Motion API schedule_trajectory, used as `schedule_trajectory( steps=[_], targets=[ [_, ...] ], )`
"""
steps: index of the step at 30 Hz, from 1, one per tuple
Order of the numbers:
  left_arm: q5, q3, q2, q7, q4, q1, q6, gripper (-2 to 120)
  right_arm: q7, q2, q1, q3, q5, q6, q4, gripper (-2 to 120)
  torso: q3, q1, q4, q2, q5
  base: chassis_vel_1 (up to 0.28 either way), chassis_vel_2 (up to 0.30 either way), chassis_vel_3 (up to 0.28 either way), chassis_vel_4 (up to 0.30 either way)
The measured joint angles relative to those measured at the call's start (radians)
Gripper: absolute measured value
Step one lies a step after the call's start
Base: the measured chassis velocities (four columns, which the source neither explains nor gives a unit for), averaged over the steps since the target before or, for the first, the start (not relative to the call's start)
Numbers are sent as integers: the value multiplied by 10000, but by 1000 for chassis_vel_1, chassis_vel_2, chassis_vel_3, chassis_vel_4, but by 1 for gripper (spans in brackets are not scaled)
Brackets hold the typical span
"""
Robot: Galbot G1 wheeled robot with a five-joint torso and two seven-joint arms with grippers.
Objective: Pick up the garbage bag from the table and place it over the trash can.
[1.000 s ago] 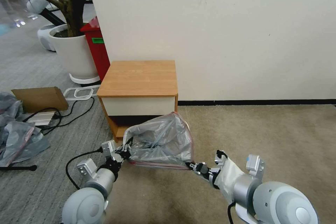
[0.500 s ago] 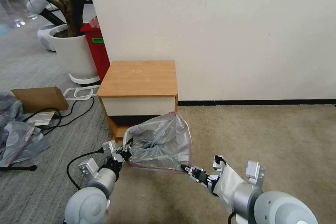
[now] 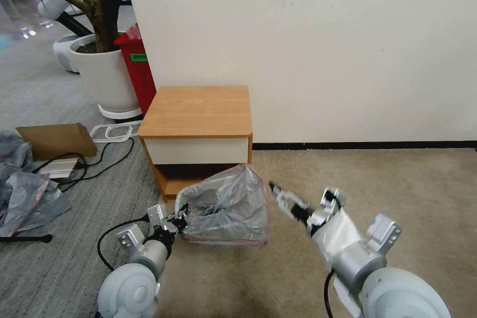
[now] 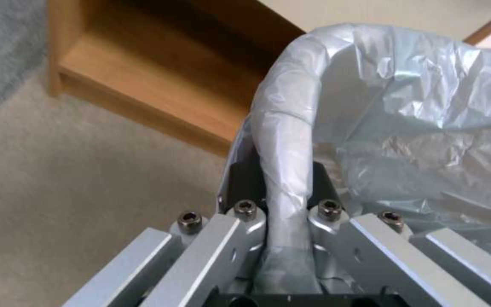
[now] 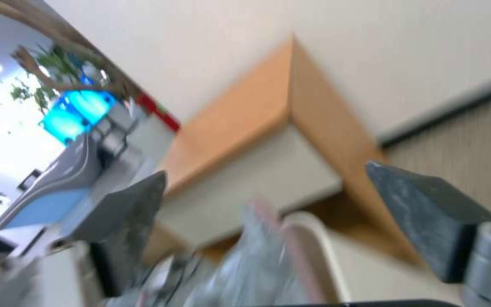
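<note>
Grey crinkly plastic is what's being dealt with, so the bag is going to slip and spring back if it's rushed. It's draped over the can, which is standing on the carpet right in front of the desk, by its open lower shelf. The pinkish rim band is sitting along the near and right edges, and the bag looks mostly seated already.

The left gripper is being kept at the near-left corner. In the left wrist view its fingers are pinching the bag-covered rim of the can, one on each side, so that corner is being held down.

The right gripper is hanging in the air just right of the bag's far-right corner, fingers spread wide with nothing between them, not touching the plastic.

Judging from that, the step in hand is getting the right side tucked over the rim. To do it well:
- the left pinch should be held on so the bag isn't pulled off while the other side is being worked
- the loose band should be caught close to the corner, not mid-edge
- it should be pulled outward and down over the rim gently, since thin film tears or pops back
- the can is light and could get dragged, so sideways force should be kept low
</note>
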Motion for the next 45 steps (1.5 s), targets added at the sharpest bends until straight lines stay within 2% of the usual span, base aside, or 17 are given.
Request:
schedule_trajectory(
  steps=[2, 3, 9, 31, 45],
  targets=[
    [-19, 17, -6, -15, -7, -7, 2, 3, -160, 35, 4, -20, -239, 128, -114, 97, 0, 0, 0, 0, -1, 0, 0, 0, 0],
    [-88, 132, -41, -92, -24, -65, 9, 3, -630, 218, 39, -144, -978, 485, -573, 99, 0, 0, -1, 0, 0, 0, 0, 0, 0],
    [-183, 361, -63, -228, -128, -170, 36, 3, -793, 615, 166, -402, -1969, 1132, -1440, 100, 1, 0, -1, 0, 0, 0, 0, 0, 0],
    [-405, 744, -77, -515, -136, -412, 127, 3, -703, 1279, -114, -666, -2226, 1318, -1739, 97, 0, 0, -1, 0, -2, 0, 0, 0, 0],
    [-641, 896, -170, -695, -147, -505, 144, 3, -748, 1351, -192, -682, -2305, 1321, -1756, 65, 1, 0, -1, 1, -1, 0, 0, 0, 0]
  ],
)
